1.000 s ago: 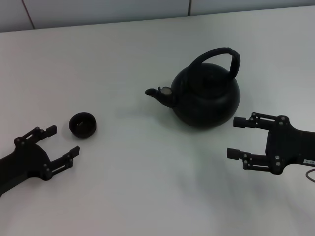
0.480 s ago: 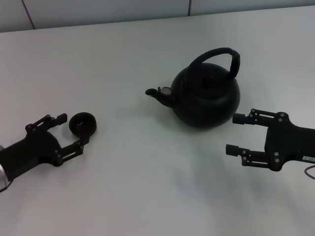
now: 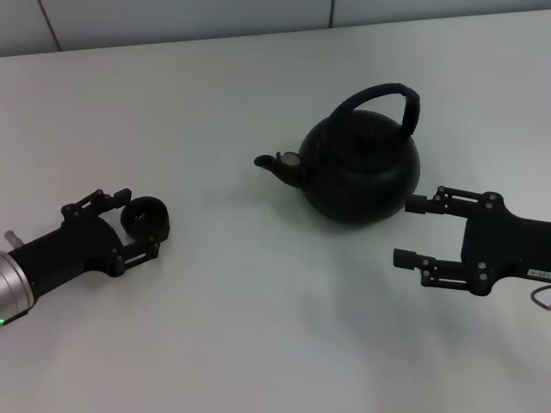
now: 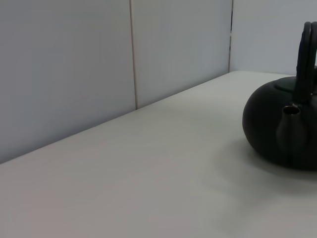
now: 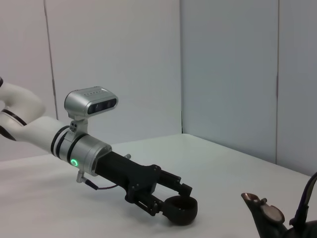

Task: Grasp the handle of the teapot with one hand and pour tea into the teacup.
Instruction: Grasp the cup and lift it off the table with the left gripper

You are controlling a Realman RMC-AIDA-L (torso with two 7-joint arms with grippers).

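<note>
The matte-black teapot (image 3: pixel 362 172) stands right of the table's middle, its spout (image 3: pixel 274 163) pointing left and its arched handle (image 3: pixel 379 96) upright over the lid. The small dark teacup (image 3: pixel 146 215) sits at the left. My left gripper (image 3: pixel 139 222) is open with one finger on each side of the teacup; I cannot tell whether they touch it. My right gripper (image 3: pixel 406 231) is open just right of the teapot's body, well above the table and near the handle's height. The right wrist view shows the left gripper (image 5: pixel 171 200) around the teacup (image 5: pixel 180 212). The left wrist view shows the teapot (image 4: pixel 277 134).
The white table (image 3: pixel 258 327) runs back to a pale panelled wall (image 3: pixel 172 21). A cable (image 3: pixel 541 301) trails from the right arm at the right edge. The left arm's silver wrist (image 3: pixel 13 284) lies low over the table at the left edge.
My left gripper has moved forward and right until its fingers straddle the teacup. My right gripper has crept slightly toward the teapot. Teapot and teacup have not moved.
</note>
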